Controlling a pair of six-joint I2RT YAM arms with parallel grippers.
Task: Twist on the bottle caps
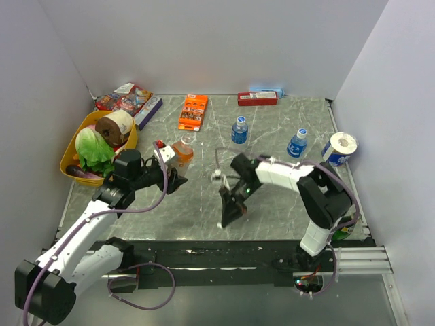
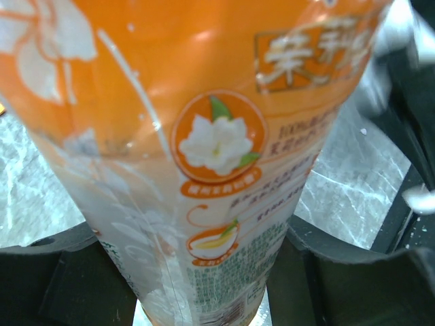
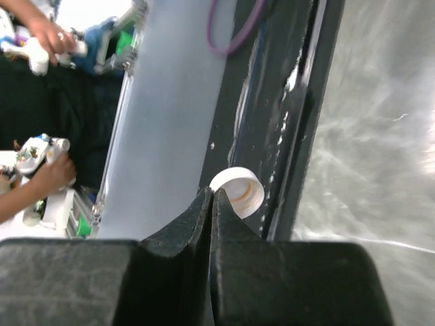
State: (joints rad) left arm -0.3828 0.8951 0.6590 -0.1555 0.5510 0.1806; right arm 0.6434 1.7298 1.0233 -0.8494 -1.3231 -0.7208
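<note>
left gripper point(image 1: 175, 170) clamps the bottle of orange drink point(image 2: 217, 170) above the marble table point(image 1: 190, 210). right gripper point(image 3: 213, 204), fingers shut, apparently pinches the rim of the white cap point(image 3: 238, 191). yellow basket point(image 1: 68, 153) holds lettuce point(image 1: 95, 151); blue-capped bottles point(image 1: 239, 130) stand beyond.

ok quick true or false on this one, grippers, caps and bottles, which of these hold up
1. The left gripper holds the orange bottle. True.
2. The right gripper is open and empty. False: it is shut, pinching the white cap by its rim at the fingertips.
3. The two blue-label bottles on the table have blue caps on. True.
4. The orange bottle lies in the yellow basket. False: it is in the left gripper, to the right of the basket.
</note>
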